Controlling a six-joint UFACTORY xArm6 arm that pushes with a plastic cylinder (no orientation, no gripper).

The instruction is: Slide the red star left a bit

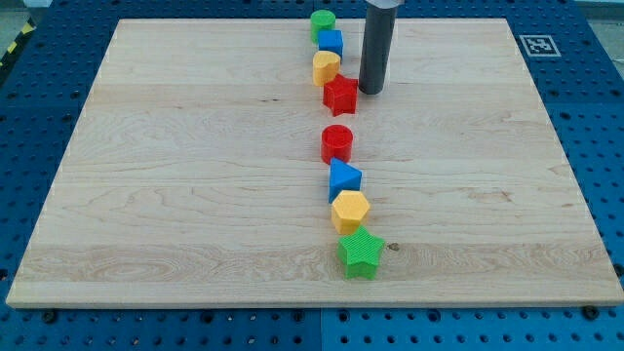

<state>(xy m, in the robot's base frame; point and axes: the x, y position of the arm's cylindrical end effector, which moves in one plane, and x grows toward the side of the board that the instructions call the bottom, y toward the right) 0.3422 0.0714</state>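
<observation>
The red star (341, 96) lies on the wooden board (195, 175) near the view's top centre. My tip (370, 92) is just to the star's right, very close to it or touching its right point. A yellow block (326, 67) touches the star's upper left. A blue cube (331, 42) and a green cylinder (323, 21) stand above that in the same line.
Below the star runs a column of blocks: a red cylinder (336, 142), a blue triangular block (344, 178), a yellow hexagon (350, 211) and a green star (361, 253). A marker tag (537, 45) is at the board's top right corner.
</observation>
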